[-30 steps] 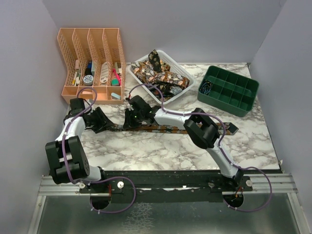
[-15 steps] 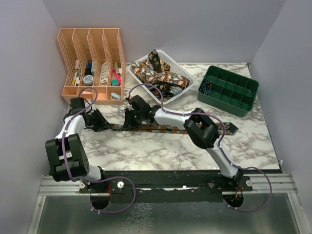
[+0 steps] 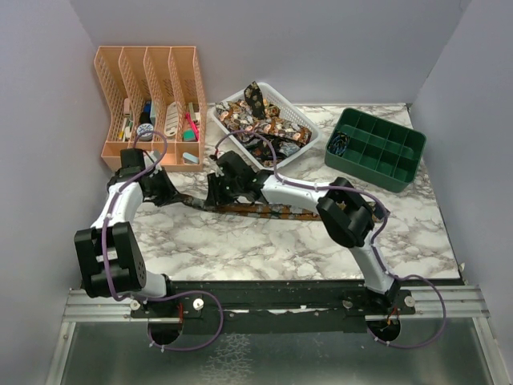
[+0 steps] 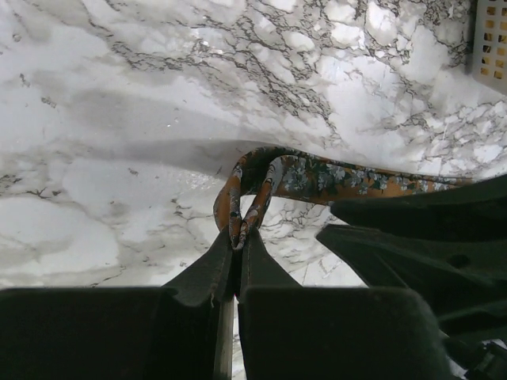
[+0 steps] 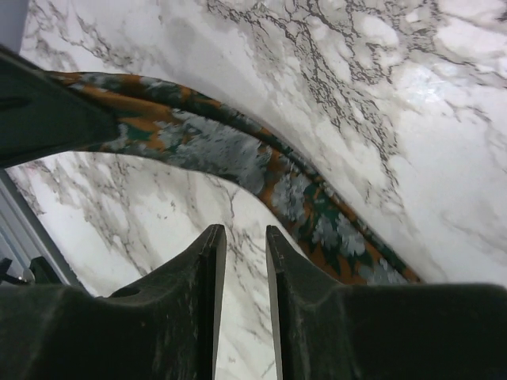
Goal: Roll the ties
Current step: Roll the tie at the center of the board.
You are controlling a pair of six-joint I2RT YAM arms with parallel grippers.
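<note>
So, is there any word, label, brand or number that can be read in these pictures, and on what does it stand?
No text can be read.
The small items in the orange organizer may bear labels, but these are too small and blurred.
The tie shows only its pattern, no writing.

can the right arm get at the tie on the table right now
Probably yes: the right gripper sits just short of the tie, jaws slightly apart, nothing in between. The left gripper pinches the tie's folded end, off to one side.
</note>
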